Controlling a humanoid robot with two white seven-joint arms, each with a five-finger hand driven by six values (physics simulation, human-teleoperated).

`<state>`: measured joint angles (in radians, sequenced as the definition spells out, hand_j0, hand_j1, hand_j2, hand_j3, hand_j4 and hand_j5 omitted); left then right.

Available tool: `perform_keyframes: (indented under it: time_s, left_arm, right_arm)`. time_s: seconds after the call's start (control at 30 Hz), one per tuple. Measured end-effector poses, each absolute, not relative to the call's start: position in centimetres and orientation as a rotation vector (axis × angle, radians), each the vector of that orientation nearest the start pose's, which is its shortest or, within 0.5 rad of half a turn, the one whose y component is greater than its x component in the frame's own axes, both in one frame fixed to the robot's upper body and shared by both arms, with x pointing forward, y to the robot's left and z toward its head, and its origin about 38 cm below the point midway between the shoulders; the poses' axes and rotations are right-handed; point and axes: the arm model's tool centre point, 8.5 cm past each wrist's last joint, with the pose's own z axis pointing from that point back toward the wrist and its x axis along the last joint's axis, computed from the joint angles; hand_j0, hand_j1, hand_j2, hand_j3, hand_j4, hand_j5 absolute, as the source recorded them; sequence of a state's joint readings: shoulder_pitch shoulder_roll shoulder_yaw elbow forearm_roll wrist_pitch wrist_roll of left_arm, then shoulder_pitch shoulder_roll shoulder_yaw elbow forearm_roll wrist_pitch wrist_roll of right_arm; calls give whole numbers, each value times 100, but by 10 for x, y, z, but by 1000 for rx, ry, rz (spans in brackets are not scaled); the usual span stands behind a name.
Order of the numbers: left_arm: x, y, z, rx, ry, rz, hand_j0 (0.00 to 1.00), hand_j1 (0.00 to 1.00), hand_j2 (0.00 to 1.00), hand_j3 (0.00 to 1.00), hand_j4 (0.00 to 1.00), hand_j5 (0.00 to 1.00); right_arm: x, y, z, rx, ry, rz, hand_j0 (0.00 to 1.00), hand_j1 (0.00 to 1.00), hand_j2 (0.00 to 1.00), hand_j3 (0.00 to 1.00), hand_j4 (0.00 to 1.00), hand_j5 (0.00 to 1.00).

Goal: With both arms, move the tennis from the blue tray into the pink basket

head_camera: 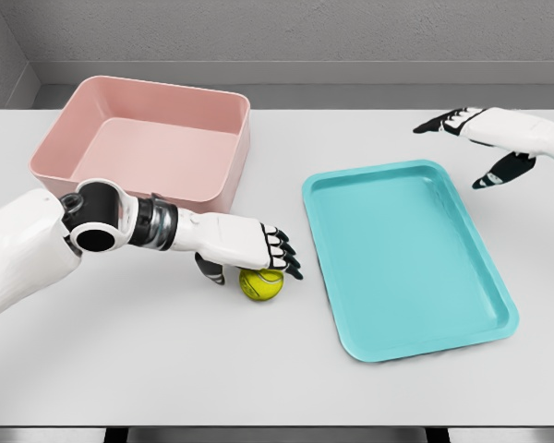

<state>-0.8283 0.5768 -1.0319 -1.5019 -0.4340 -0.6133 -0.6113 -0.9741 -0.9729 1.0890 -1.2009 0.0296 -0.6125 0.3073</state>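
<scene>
The yellow-green tennis ball lies on the white table, in the gap between the pink basket and the blue tray. My left hand hovers right over it. Its dark fingertips drape over the ball's top and its thumb points down a little to the ball's left, apart from it. The hand looks open, not closed around the ball. My right hand hangs open with spread fingers above the table, past the tray's far right corner. Neither the basket nor the tray holds anything.
The table's front edge runs along the bottom of the view and a grey wall stands behind. The basket sits at the far left, close to the table's back edge. The tray lies tilted at the right.
</scene>
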Motion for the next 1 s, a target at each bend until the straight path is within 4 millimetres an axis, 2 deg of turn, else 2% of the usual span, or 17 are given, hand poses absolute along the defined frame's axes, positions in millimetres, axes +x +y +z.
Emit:
perform_keyframes:
  time_s: [0.5,0.6,0.63,0.73,0.93,0.97,1.0]
  left_arm:
    - [399,129,160,22,1632,2957,100,100,100,100,100,100]
    - [399,128,160,25,1633,2956,93,93,93,93,93,93]
    - [398,128,159,28,1633,2957,88,88,88,88,88,88]
    - [397,128,157,35,1634,2958,80,80,80,80,80,80]
    - [396,129,156,41,1634,2961,68,68,68,68,68,68]
    - [396,129,156,41,1634,2961,60,60,60,60,60,60]
    - [396,129,155,45,1636,2962,60,60,60,60,60,60]
  right_arm:
    - [466,-368,242,-365,-1441,1825,100,100,100,100,100,100]
    - [466,-368,242,-365,-1441,1825,100,100,100,100,100,100]
    - [466,-368,243,-366,-1442,1825,100,100,100,100,100,100]
    - [466,-368,242,-365,-1441,1825,100,100,100,100,100,100]
    - [466,-368,243,-366,-1442,1825,100,100,100,100,100,100]
    - [466,-368,243,-366,-1442,1825,100,100,100,100,100,100]
    - [466,-368,243,-366,-1442,1825,100,100,100,100,100,100]
